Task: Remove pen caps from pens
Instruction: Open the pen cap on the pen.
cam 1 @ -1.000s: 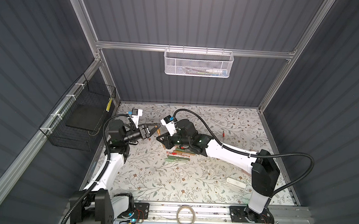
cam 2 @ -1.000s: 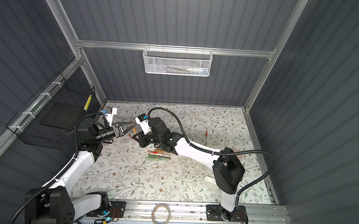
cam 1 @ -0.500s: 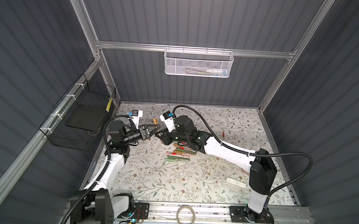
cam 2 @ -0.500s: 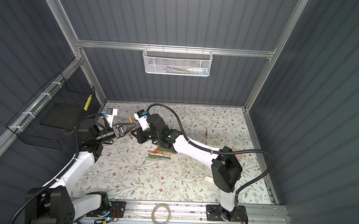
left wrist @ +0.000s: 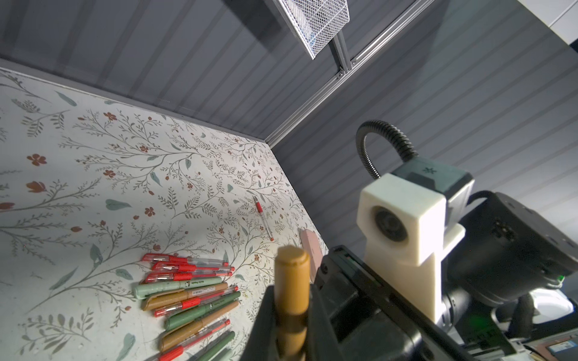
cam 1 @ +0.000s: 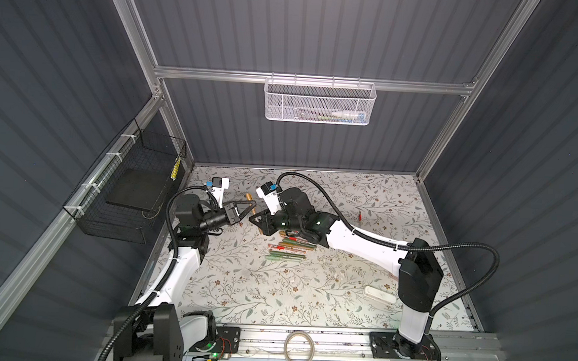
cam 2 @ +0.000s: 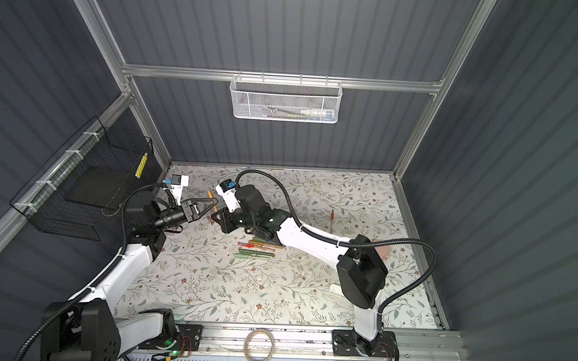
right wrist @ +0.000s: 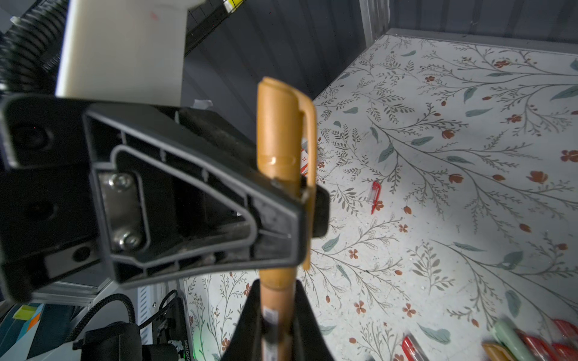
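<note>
Here the left gripper (cam 1: pixel 253 208) is pinched tight on a mustard-brown pen (right wrist: pixel 280 131). Its fingers (right wrist: pixel 275 225) close across the pen where the clip runs, and the capped end sticks out past them. Just beyond that claw's tips, all but touching it, the right gripper (cam 1: pixel 255 220) is clamped on the same pen farther along the barrel, so the pen hangs above the table between the two claws with its cap on. Behind the right gripper, beside and partly under its wrist, the other pens (cam 1: pixel 287 246) lie in a loose bunch on the floral table (cam 1: pixel 274 290): clear red-accented ones mixed with olive, pale-green and mustard ones. Well beyond that arm, apart from the bunch, a single red pen (cam 1: pixel 360 216) lies alone. In the right wrist view a loose clear cap with a red clip (right wrist: pixel 374 193) rests on the table, past the held pen.
</note>
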You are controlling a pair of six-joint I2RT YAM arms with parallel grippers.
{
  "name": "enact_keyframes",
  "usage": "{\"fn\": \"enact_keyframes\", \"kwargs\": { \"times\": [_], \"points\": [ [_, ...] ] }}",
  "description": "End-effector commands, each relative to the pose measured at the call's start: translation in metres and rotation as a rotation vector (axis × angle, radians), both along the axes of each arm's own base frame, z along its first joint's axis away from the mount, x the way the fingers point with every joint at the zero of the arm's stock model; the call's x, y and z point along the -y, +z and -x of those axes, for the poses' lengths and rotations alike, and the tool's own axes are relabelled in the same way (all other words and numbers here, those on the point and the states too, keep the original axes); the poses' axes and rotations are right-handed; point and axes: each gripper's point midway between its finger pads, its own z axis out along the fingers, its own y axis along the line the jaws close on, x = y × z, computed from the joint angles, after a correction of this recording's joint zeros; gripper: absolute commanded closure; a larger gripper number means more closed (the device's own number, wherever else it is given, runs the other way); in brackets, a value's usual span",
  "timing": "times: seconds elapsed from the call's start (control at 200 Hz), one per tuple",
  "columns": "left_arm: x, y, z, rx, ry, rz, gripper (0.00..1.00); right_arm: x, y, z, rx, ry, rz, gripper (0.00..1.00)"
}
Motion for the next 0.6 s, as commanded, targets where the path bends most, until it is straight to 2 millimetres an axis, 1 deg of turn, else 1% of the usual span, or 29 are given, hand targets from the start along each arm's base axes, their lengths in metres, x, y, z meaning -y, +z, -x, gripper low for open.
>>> {"fn": "enact_keyframes", "kwargs": {
  "times": [0.0,0.13,0.27,0.35,0.485,0.595],
  "points": [
    [0.003,0.002,0.004,0.02,-0.026,-0.008,1.0,-0.003,0.0,0.006,-0.004,0.019,-0.001,1.0],
    [0.0,0.003,0.0,0.015,-0.011,-0.011,1.0,0.001,-0.007,0.007,-0.014,0.01,0.013,1.0],
    [-0.003,0.002,-0.003,0.019,0.008,-0.023,1.0,0.013,-0.028,0.018,-0.052,-0.003,0.009,1.0],
    [-0.008,0.001,-0.008,0.019,0.029,-0.035,1.0,0.021,-0.042,0.031,-0.084,-0.014,0.009,1.0],
    [-0.018,-0.003,-0.017,0.016,0.073,-0.069,1.0,0.032,-0.064,0.059,-0.122,-0.02,0.004,1.0],
    [-0.027,-0.004,-0.025,0.005,0.111,-0.07,1.0,0.037,-0.082,0.071,-0.155,-0.021,0.024,1.0]
  ]
}}
